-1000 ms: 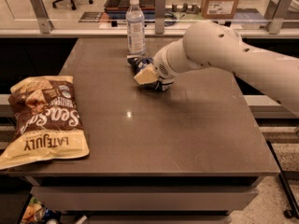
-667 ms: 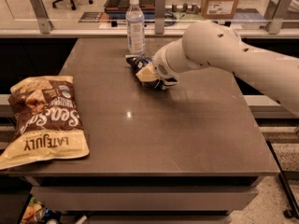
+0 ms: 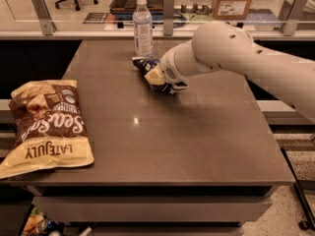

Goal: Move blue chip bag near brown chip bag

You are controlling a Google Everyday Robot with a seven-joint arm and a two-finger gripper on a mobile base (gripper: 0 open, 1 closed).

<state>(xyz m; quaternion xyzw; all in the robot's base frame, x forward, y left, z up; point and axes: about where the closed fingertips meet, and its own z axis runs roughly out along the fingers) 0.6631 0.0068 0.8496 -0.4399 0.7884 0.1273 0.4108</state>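
- Gripper (image 3: 158, 77): down at table level, toward the far middle of the top, pressed against the blue chip bag. Closed on it or merely resting over it: cannot tell, with the wrist housing blocking the contact.
- Blue chip bag (image 3: 142, 64): crumpled, lying on the table, one end poking out from under the gripper. Well apart from its target.
- Arm (image 3: 231, 45): cream-white, reaching in from the right of the view, bent low over the surface.
- Water bottle (image 3: 142, 26): upright, just behind the blue bag, near the far edge.
- Table (image 3: 197, 146): dark brown top bearing all three items.
- Brown chip bag (image 3: 47, 124): lying flat at the near corner, left of the view.
- Step in hand, as judged: pick-up at the blue bag, with transport not yet done.
- Next move, as judged: a slight lift, then travel toward the near-left corner, away from the bottle. Release just beside the brown bag, not on it.
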